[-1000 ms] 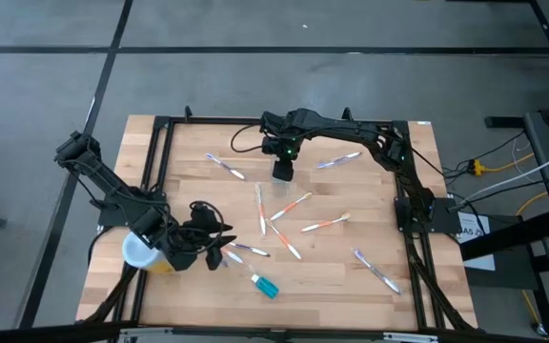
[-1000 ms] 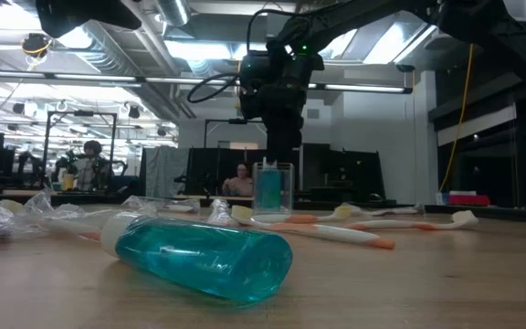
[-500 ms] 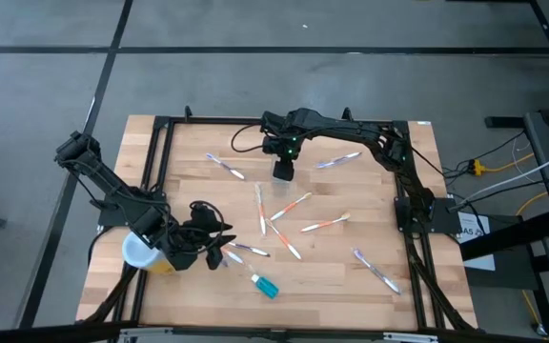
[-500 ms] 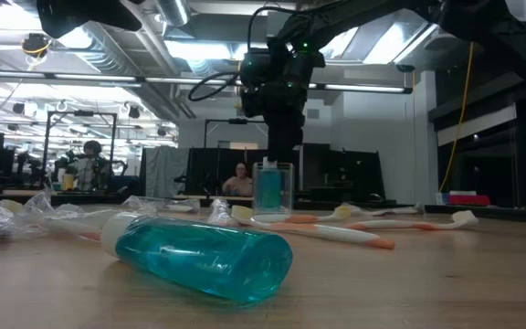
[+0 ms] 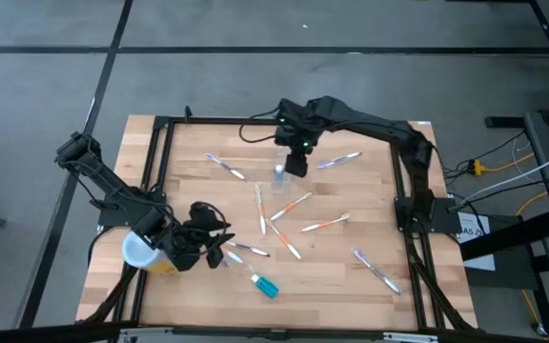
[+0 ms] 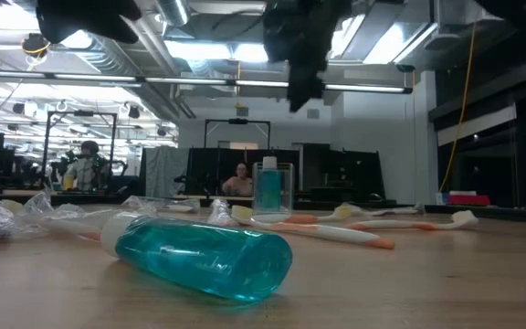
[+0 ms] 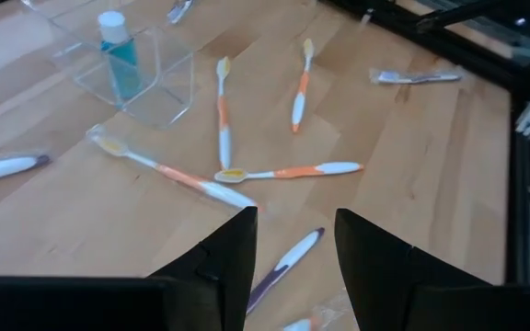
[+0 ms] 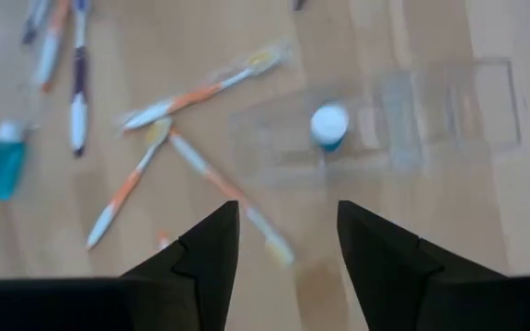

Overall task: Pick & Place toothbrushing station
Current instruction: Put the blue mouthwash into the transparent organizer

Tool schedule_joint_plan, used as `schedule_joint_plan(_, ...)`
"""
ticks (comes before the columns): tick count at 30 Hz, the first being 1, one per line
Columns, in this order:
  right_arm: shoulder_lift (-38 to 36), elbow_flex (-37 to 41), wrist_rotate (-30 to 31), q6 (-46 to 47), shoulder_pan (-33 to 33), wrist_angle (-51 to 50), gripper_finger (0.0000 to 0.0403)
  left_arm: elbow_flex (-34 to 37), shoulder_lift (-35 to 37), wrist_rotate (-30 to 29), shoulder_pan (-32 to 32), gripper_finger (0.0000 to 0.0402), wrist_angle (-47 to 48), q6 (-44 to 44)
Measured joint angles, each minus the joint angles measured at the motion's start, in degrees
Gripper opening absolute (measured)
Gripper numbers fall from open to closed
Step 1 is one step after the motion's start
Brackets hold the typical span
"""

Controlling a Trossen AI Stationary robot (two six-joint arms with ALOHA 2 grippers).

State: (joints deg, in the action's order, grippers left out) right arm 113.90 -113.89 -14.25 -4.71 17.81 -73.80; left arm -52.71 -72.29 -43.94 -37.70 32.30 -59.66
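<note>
The toothbrushing station is a small clear holder. It stands upright on its base on the wooden table, far of centre, and a little blue bottle with a white cap stands inside it. The holder also shows in the low view and the left wrist view. My right gripper hangs open above it and slightly to its right, clear of its rim. My left gripper is open at the near left and points at a purple-and-white toothbrush, with nothing between its fingers.
Several orange-and-white and purple toothbrushes lie scattered across the table's middle. A teal bottle lies on its side near the front edge. A yellow tub with a pale round lid sits beside my left arm. Crumpled clear plastic lies at the left.
My right gripper has risen from the top of the clear holder and moved a little toward the table's right edge. The holder stays upright where it was, with the blue bottle inside.
</note>
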Motion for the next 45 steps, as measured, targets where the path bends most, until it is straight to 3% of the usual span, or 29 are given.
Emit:
schedule_joint_plan(4,-4.03,0.07,-0.46,0.27,-1.69,-5.45,0.0187,0.00,0.00,2.62,1.99,0.0143,1.85,-0.31)
schedule_joint_plan(9,-10.54,7.66,-7.84,1.51,-6.71,-5.72,0.0187,0.00,-0.02,8.65,5.49,0.0143,1.71,7.24)
schedule_joint_plan(15,-19.56,23.80,-10.15,9.04,-15.03,-0.71,0.0187,0.00,-0.04,21.69,7.50,0.0143,-1.56,19.47)
schedule_joint_plan(22,-28.76,36.43,-10.73,23.24,-25.13,13.71,0.0187,-0.09,-1.11,27.25,5.04,0.0145,-6.26,27.07)
schedule_joint_plan(27,-33.44,39.99,-5.71,33.52,-30.38,24.57,0.0187,-0.09,-6.60,29.18,3.38,0.0157,-11.72,27.44)
schedule_joint_plan(32,-36.65,40.04,2.16,39.69,-35.48,25.36,0.0187,-3.00,-15.82,28.55,1.63,0.0171,-15.41,27.80)
schedule_joint_plan(45,-40.84,40.04,9.85,51.39,-46.20,27.15,0.0187,-10.38,-31.76,26.11,1.54,0.0196,-14.40,28.10)
